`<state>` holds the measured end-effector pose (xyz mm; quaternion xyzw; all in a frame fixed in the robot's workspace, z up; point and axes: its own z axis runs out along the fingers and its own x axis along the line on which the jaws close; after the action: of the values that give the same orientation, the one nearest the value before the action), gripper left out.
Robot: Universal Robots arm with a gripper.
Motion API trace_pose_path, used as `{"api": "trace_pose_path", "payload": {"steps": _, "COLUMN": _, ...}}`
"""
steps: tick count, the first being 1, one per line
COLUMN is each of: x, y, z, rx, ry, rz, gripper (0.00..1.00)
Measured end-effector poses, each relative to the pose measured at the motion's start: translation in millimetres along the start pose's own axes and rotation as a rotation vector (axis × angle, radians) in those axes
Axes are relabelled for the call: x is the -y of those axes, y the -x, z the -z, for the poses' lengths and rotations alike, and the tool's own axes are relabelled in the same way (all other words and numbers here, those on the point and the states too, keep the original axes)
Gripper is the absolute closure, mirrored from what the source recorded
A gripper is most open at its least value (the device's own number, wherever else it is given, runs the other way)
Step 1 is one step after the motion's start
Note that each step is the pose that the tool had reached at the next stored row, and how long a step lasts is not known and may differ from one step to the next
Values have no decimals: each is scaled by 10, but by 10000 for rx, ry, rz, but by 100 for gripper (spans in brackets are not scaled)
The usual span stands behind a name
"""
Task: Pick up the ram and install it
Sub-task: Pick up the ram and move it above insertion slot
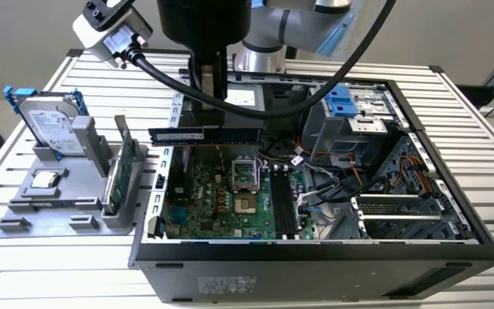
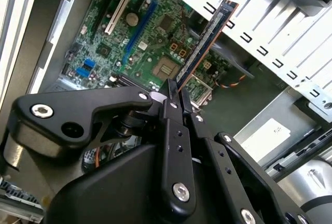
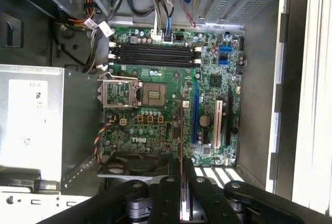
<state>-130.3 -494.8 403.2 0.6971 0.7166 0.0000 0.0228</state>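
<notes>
The ram (image 1: 204,136) is a long blue stick that hangs level above the back of the open computer case (image 1: 316,257). My gripper (image 1: 208,123) comes down from above and is shut on its upper edge near the middle. In the second wrist view the ram (image 2: 207,40) juts out from between the black fingertips of the gripper (image 2: 174,93). In the first wrist view the ram (image 3: 180,130) is edge-on, clamped in the gripper (image 3: 182,171), over the green motherboard (image 3: 155,130). The black memory slots (image 3: 155,55) (image 1: 283,203) lie beyond the processor socket (image 3: 150,94), apart from the ram.
A grey fixture (image 1: 33,215) at the exterior view's left holds a silver hard drive (image 1: 54,129) with blue rails, an upright green card (image 1: 123,170) and a small chip (image 1: 45,180). Loose cables (image 1: 316,167) and a drive cage (image 1: 354,112) crowd the case's far side.
</notes>
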Motion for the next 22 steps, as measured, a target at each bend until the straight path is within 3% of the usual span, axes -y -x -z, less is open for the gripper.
{"api": "trace_pose_path", "payload": {"steps": 22, "x": -237, "y": -2, "z": -9, "rx": 0, "ry": 0, "rz": 1, "gripper": 100}}
